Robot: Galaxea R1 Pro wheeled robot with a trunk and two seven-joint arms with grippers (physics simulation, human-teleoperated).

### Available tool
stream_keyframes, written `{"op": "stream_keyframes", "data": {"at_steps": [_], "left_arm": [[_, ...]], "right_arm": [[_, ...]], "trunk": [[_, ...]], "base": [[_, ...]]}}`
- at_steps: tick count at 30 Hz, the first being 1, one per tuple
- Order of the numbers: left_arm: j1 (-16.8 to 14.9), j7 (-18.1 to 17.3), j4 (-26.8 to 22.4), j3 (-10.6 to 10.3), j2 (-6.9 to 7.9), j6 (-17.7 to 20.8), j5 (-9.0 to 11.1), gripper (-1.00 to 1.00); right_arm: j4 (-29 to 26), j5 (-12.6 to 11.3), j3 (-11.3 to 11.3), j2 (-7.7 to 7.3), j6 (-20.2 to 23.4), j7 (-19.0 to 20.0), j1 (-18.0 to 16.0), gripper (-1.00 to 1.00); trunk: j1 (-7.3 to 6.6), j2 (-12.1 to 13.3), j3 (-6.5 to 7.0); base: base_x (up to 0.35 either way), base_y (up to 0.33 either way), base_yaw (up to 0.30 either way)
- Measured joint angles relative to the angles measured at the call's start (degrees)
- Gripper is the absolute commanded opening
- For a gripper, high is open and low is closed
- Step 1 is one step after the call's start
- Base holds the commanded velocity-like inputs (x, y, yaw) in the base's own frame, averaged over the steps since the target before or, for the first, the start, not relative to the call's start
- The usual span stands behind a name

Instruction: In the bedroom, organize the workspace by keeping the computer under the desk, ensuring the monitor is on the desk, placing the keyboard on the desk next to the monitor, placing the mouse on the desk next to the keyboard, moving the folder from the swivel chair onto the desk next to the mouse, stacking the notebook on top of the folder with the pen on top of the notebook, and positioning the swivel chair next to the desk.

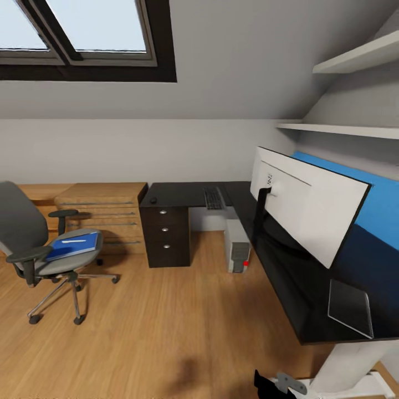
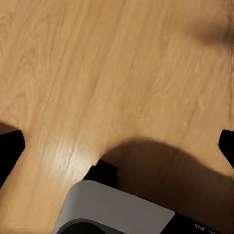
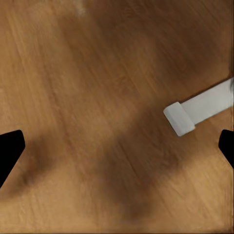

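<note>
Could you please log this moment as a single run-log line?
phase: approach | folder on swivel chair | keyboard, mouse, monitor on desk | computer underneath | claws open, empty

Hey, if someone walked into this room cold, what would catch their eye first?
Probably the big white-backed monitor, tilted on the black L-shaped desk at the right, in front of a bright blue wall panel. Next, the grey swivel chair at the left on the wooden floor, apart from the desk, carrying a blue folder on its seat. A computer tower stands on the floor under the desk.
</note>
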Motion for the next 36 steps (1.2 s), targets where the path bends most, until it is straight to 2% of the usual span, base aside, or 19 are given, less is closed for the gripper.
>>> {"op": "stream_keyframes", "data": {"at_steps": [15,20,27,36], "left_arm": [[-0.01,-0.01,0.02,-0.22,-0.06,-0.01,-0.11,1.0],[0.0,0.0,0.0,-0.37,-0.11,-0.01,-0.1,1.0],[0.0,0.0,0.0,-3.23,-0.1,-0.01,-0.07,1.0],[0.0,0.01,0.07,-3.58,-0.08,-0.01,0.06,1.0]], "right_arm": [[0.05,0.0,0.08,0.04,-0.02,0.06,0.12,1.0],[0.08,-0.01,0.09,0.08,0.0,0.06,0.17,1.0],[0.08,-0.01,0.08,0.02,0.0,0.01,0.43,1.0],[0.07,-0.01,0.07,0.04,0.06,0.05,0.44,1.0]], "trunk": [[-0.01,0.0,0.0],[-0.01,0.0,0.0],[-0.01,0.0,0.0],[0.01,0.0,0.0]], "base": [[-0.008,-0.344,-0.197],[0.0,-0.347,-0.06],[0.0,-0.347,-0.003],[-0.083,-0.326,0.0]]}}
